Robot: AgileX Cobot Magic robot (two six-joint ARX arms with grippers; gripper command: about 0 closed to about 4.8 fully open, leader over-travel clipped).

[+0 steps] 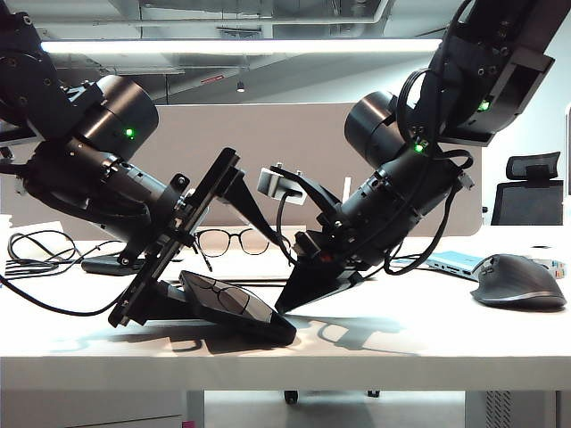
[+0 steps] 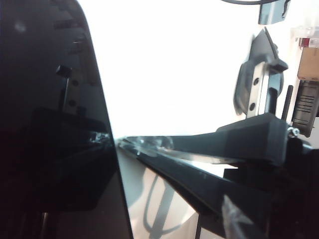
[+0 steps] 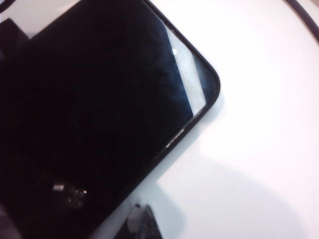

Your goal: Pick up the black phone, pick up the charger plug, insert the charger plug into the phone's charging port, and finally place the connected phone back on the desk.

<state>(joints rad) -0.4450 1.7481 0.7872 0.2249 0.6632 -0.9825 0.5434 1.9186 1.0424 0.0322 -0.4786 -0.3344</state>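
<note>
The black phone (image 1: 236,308) lies tilted: its right end is down on the desk (image 1: 401,330) and its left end is raised beside my left gripper (image 1: 165,303). In the left wrist view the phone (image 2: 50,124) runs along one side, and bare desk shows between it and the other finger (image 2: 259,219), so the jaws stand open. My right gripper (image 1: 290,299) is shut, and its tip (image 2: 124,143) meets the phone's edge. Nothing is pinched in the right gripper (image 3: 142,224) next to the phone (image 3: 89,109). The charging port is hidden.
A dark grey mouse (image 1: 517,281) sits at the right with a pale blue box (image 1: 455,261) behind it. Glasses (image 1: 232,241) lie behind the phone and a cable bundle (image 1: 36,250) lies at the far left. A grey-brown partition (image 1: 294,143) backs the desk.
</note>
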